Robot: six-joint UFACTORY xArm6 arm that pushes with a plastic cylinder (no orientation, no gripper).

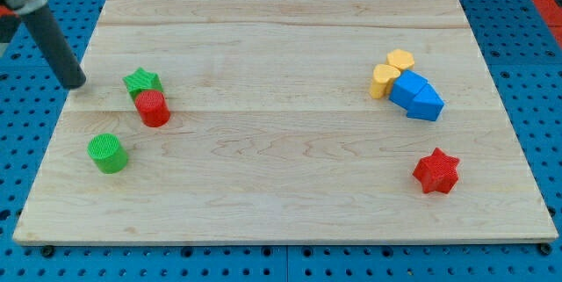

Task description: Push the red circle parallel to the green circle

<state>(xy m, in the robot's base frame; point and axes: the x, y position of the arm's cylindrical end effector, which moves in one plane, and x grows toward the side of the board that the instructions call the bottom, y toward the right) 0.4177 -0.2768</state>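
Observation:
The red circle stands at the view's left on the wooden board, touching the green star just above it. The green circle sits lower and further left, apart from the red circle. My tip rests at the board's left edge, to the left of the green star and up-left of the red circle, touching neither.
At the view's right, a yellow heart and a yellow block press against a blue cube, with a blue triangle beyond it. A red star lies at the lower right. Blue pegboard surrounds the board.

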